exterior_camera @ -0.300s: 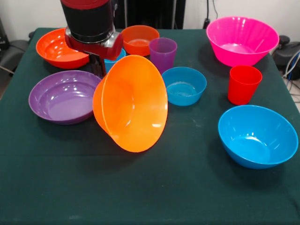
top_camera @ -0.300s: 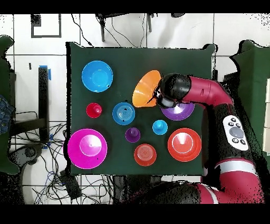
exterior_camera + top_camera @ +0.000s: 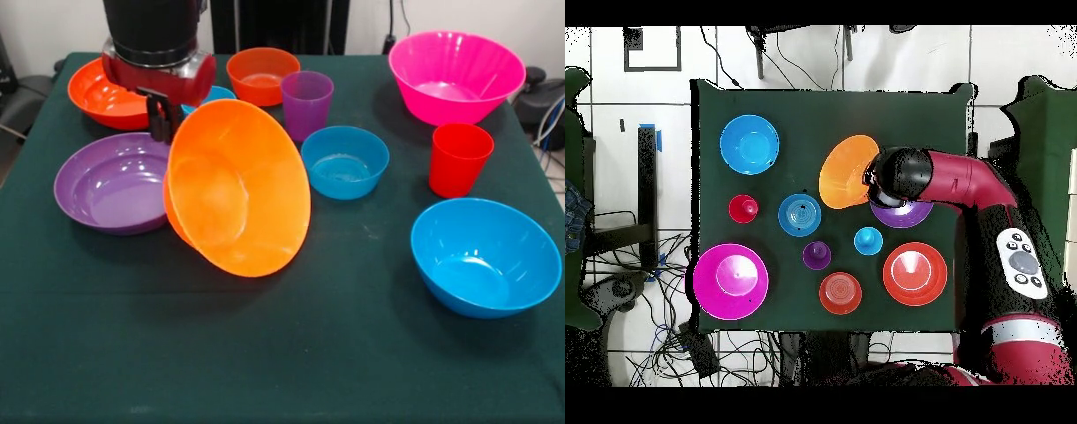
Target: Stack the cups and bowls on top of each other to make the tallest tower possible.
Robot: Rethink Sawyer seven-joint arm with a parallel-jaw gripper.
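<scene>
Orange and shiny, the big orange bowl [image 3: 238,187] is tipped up on its edge, with its open side facing away from the robot. The gripper [image 3: 161,117] has pinched its rim between two black fingers [image 3: 164,124], so the tool is closed on the bowl.

I think this is the very start: no tower yet, and the base bowl is being picked up. Next, the bowl should be set down flat on a bare spot of the green table [image 3: 265,353].

Right under the gripper sits the purple bowl [image 3: 113,184], touching the orange one. Behind the gripper is the red-orange bowl [image 3: 106,93]. Just past the tipped bowl stand the small blue bowl [image 3: 344,161] and the purple cup [image 3: 306,103]. A swing that way could knock them. The pink bowl [image 3: 455,75], red cup [image 3: 458,158] and big blue bowl [image 3: 485,256] are well apart.
</scene>
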